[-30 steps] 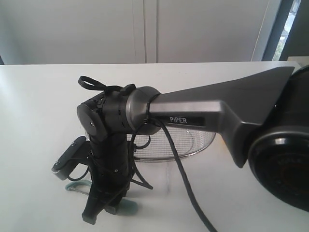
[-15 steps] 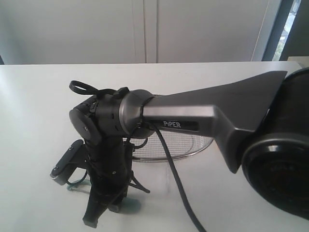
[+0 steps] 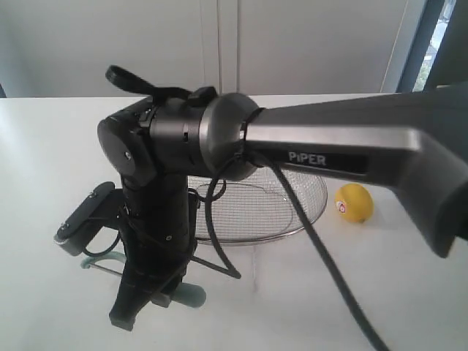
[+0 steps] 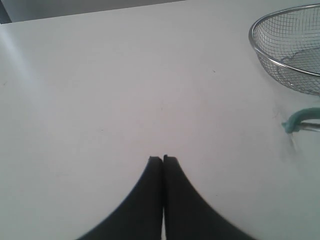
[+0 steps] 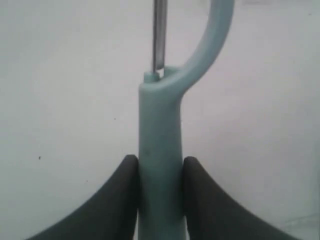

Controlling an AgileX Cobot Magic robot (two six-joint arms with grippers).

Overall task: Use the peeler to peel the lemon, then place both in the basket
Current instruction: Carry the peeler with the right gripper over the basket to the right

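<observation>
The right pincer (image 5: 160,167) is gripping the pale teal peeler (image 5: 160,115) by its thick handle, one dark finger (image 5: 120,190) pressing on each side and the jaws standing narrow around it; the curved head and thin metal blade are jutting out past the fingertips; the peeler is being held a little above the white tabletop (image 3: 380,292); just behind this pincer the wire-mesh basket (image 3: 292,230) is sitting upright; beyond the basket's far side, well apart from the pincer, the lemon (image 3: 354,202) is resting on the tabletop beside the rim, its red-and-white sticker showing; the left pincer (image 4: 163,160) is hanging fully closed over bare tabletop, holding nothing, with the basket and peeler well apart from its tips.
</observation>
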